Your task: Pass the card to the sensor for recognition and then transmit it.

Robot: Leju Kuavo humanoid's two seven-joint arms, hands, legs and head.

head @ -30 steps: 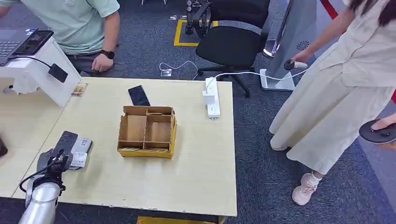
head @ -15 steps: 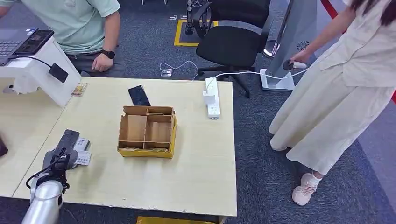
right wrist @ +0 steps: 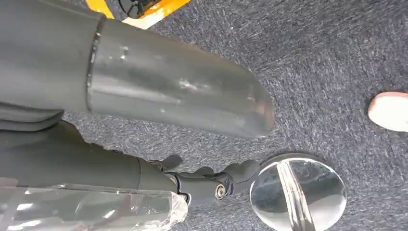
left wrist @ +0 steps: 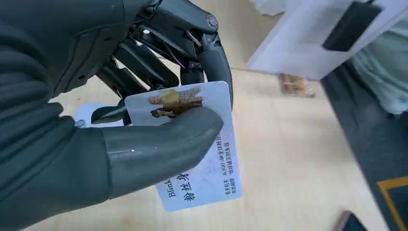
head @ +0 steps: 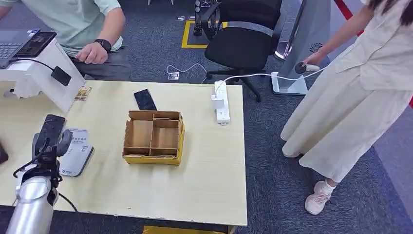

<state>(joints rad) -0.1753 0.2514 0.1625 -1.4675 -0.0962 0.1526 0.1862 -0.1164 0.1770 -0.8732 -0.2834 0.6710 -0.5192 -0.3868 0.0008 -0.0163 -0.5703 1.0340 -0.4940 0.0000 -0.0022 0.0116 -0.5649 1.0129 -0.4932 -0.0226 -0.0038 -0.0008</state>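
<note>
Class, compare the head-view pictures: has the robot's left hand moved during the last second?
Yes. The left hand, pinching the white printed card, has moved left, away from the yellow-edged cardboard organiser box, uncovering the flat grey-and-white card reader.

One card (left wrist: 202, 159), one sensor (head: 75, 151), one box (head: 153, 136) (beside the sensor), one phone (head: 144, 99), two people.

The compartmented box (head: 153, 137) is sitting near the middle of the table (head: 195, 180). A phone (head: 144, 99) is lying just behind it, and a power strip (head: 221, 102) is lying to its right, near the table's right edge. The left hand (head: 48, 139), gripping the card (left wrist: 202, 159), is hanging over the sensor pad (head: 77, 152) at the table's left side. A person (head: 90, 29) is sitting behind the table; another (head: 355, 92) is standing to its right.
</note>
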